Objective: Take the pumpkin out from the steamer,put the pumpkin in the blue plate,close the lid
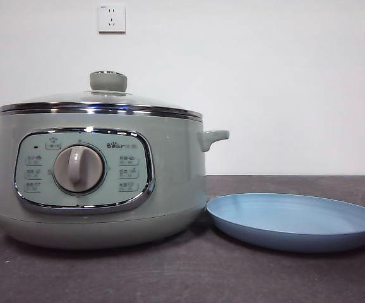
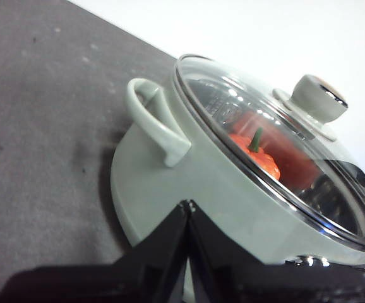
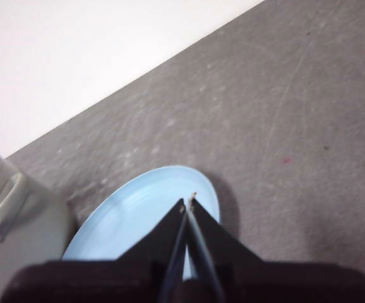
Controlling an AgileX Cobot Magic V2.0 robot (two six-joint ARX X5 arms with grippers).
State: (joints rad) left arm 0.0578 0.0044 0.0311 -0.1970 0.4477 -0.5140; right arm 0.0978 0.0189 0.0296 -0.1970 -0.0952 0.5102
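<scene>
Front view, nearest first: the blue plate (image 1: 295, 222) is seen lying flat on the dark grey table (image 1: 182, 278), at about 4 o'clock from the steamer (image 1: 100, 183). The plate's near-left rim is just beside the steamer's base; contact cannot be confirmed. Nothing is seen on the plate.

The steamer is seen standing upright at the left of the table, its control panel with dial (image 1: 78, 168) turned toward the camera. One side handle (image 1: 213, 138) is seen at 3 o'clock on the body, above the plate's edge. The lid (image 1: 100, 101) is seated on the chrome rim, its knob (image 1: 108, 81) at 12 o'clock. Behind, a white wall with two sockets (image 1: 112, 18) is noted.

Neither arm appears in the front view.

Left wrist view: the left gripper (image 2: 187, 208) is seen with its jaws pressed together at the tips, nothing between them, held off the steamer's side wall near one handle (image 2: 154, 123). Through the glass lid (image 2: 277, 151) the pumpkin (image 2: 258, 159) is seen inside the steamer (image 2: 182, 189), orange with green stem upright. The pumpkin is thus recorded as inside the closed pot.

Right wrist view: the right gripper (image 3: 189, 205) is likewise seen with jaws together and empty, held over the blue plate (image 3: 129, 221). The steamer's handle (image 3: 5, 202) is seen just beside the plate.
</scene>
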